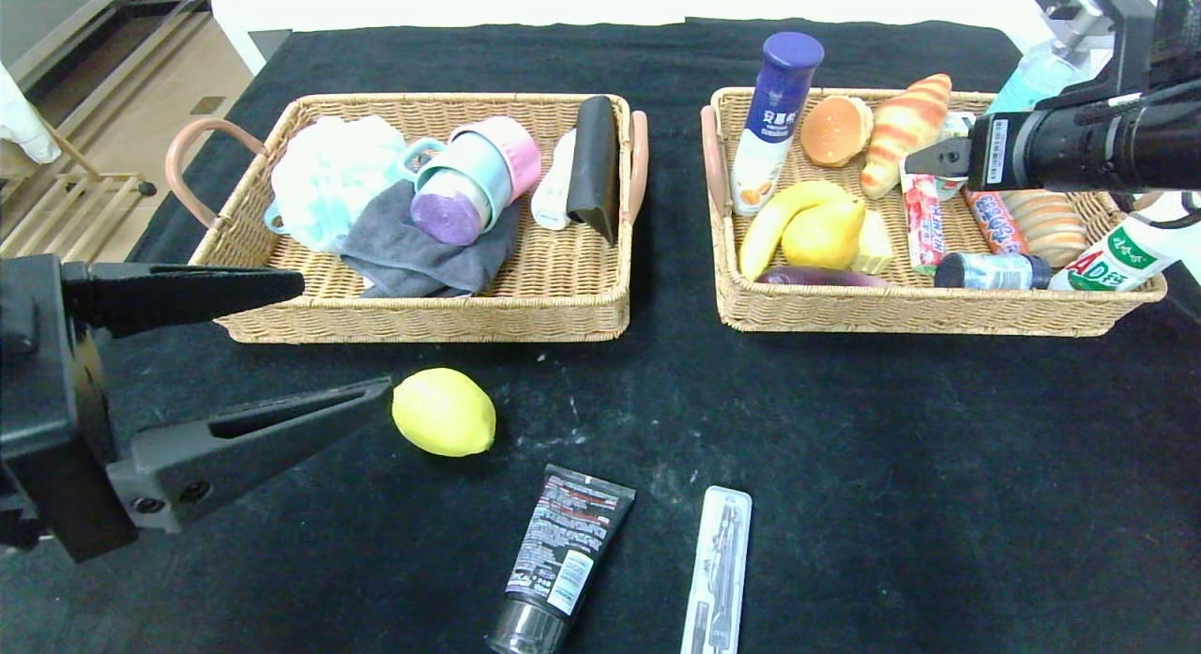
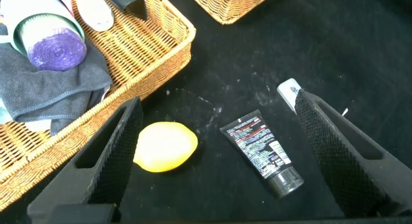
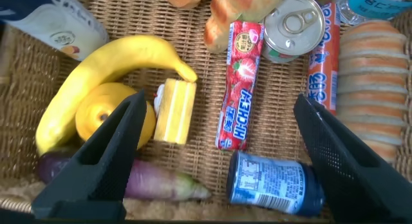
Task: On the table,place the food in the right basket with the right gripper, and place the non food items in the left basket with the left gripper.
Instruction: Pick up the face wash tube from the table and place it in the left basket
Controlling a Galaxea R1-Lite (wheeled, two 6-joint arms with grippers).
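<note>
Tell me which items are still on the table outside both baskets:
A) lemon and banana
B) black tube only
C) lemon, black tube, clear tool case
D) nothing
C: the lemon, the black tube and the clear tool case lie on the black cloth in front of the baskets.
</note>
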